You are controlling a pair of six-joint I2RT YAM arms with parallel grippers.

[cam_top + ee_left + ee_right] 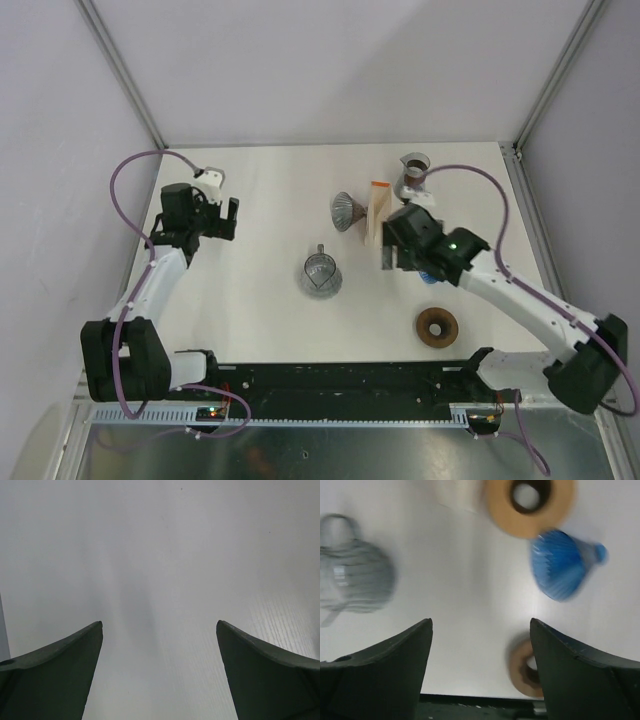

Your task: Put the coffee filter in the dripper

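Two claws were open with nothing between their fingers. The left claw [218, 220] [160, 625] hung over bare bench [270, 180] at 9 o'clock, well apart from everything else. The right claw [390, 258] [480, 622] hovered right of centre, jaws wide. It was just beside the near end of the filters [376, 215], a cream stack standing on edge at 1 o'clock from the jug [321, 272]. That grey, handled glass jug sat near the bench's middle and showed blurred at 9 o'clock in the right wrist view. A silver cone [346, 211] lay just at 9 o'clock of the filters. A blue cone [562, 570] lay at 3 o'clock of the jug, between a tan ring [530, 500] at its 12 and a brown ring [437, 326] at its 6. A cup [414, 172] stood at the back. Whether a filter lay inside the dripper could not be told.
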